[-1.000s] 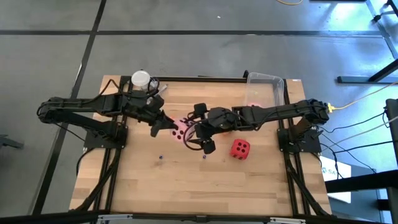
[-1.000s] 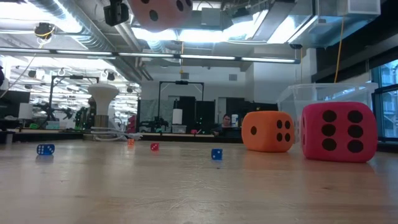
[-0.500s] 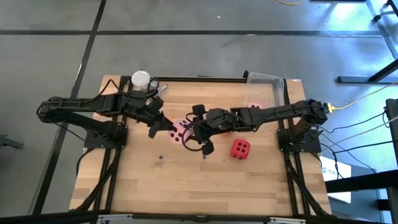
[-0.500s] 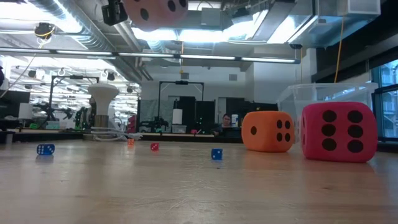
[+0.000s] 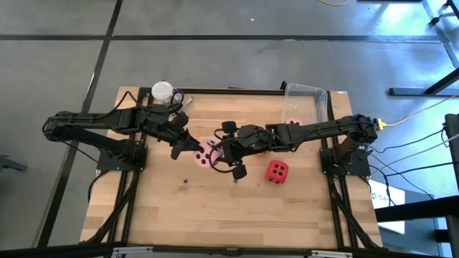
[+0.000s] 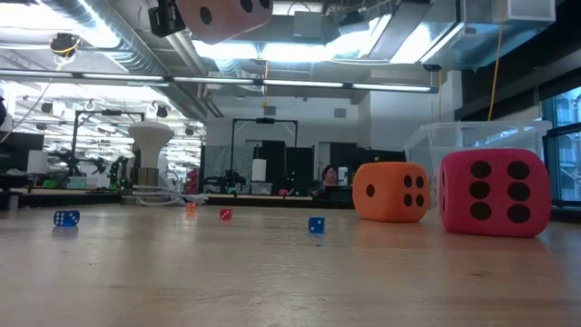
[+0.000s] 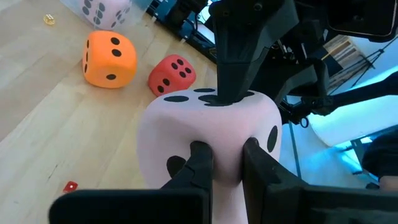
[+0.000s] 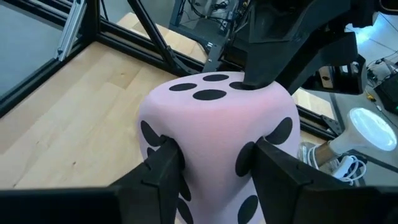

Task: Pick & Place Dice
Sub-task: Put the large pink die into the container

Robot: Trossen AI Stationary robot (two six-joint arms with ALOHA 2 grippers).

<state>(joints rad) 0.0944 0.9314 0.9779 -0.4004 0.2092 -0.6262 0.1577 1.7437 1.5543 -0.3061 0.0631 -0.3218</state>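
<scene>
A pale pink die [image 5: 208, 152] with dark pips hangs in the air over the table's middle, and both grippers are shut on it. My left gripper [image 5: 192, 148] reaches it from the table's left, my right gripper [image 5: 224, 152] from the right. The low view shows the pink die [image 6: 227, 14] high above the wood. An orange die [image 6: 390, 191] and a red die [image 6: 495, 193] rest on the table on their bottom faces. Another pale pink die [image 7: 102, 9] lies in the clear bin. My left gripper pinches a small fold of the die's soft near side [image 7: 222, 140] between its nearly shut fingers [image 7: 200, 163]. It comes from the table's left, slanting a little down. The die is lifted clear of the table. My right gripper holds the pink die between its two fingers [image 8: 163, 163], pinching in the die's soft near side. It comes from the table's right, slanting a little down. The die hangs clear of the table, a face with several pips up.
A clear plastic bin [image 5: 305, 100] stands at the far right of the table, a white cup [image 5: 162, 91] at the far left. Small dice lie scattered on the wood: blue ones [image 6: 65, 218] [image 6: 316, 224], a red one [image 6: 225, 214]. The near half is bare wood.
My right gripper has shut its fingers on the pink die, which my left gripper kept holding in the air. The die has tilted slightly in the hold.
</scene>
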